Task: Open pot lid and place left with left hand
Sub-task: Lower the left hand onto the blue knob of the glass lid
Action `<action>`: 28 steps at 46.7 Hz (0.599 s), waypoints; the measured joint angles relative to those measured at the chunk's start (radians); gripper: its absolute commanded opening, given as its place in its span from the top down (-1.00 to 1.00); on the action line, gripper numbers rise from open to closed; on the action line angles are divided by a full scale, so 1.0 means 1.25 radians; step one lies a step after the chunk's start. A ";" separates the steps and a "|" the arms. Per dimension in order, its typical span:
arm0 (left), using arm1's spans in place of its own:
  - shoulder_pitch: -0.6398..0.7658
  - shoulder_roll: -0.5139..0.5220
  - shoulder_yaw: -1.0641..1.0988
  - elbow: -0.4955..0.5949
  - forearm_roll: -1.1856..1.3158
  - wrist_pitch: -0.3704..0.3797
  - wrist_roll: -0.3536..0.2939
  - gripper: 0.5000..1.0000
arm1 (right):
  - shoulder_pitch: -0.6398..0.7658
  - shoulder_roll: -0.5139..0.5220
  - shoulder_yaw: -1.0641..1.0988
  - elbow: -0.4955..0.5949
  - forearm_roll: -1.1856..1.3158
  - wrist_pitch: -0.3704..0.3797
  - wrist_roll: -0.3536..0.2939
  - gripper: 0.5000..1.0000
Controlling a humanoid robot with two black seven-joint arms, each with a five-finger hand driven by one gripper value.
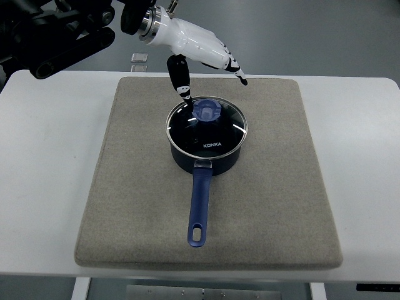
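Reaching in from ten o'clock, our left hand (203, 59) hovers above the pot (206, 150) at mat (275, 206) centre, fingers spread, holding nothing; the glass lid (206, 126) seems rigid, slippery, breakable; we judge its blue knob (207, 110) the safest hold.

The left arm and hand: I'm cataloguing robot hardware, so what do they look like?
The left hand has a glossy white shell, with black segments along the fingers and at their tips. A silver metal ring forms the wrist, and behind it the arm is black and bulky.
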 measured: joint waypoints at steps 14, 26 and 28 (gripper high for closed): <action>0.001 0.012 0.013 -0.018 0.001 0.003 0.000 -0.81 | 0.000 0.000 0.000 0.000 0.000 0.000 0.000 -0.67; 0.001 0.026 0.030 -0.059 0.000 0.002 0.000 -0.80 | 0.000 0.000 0.000 0.000 0.000 0.000 0.000 -0.67; -0.002 0.032 0.043 -0.067 -0.001 0.002 0.000 -0.80 | 0.000 0.000 0.000 0.000 0.000 0.000 0.000 -0.67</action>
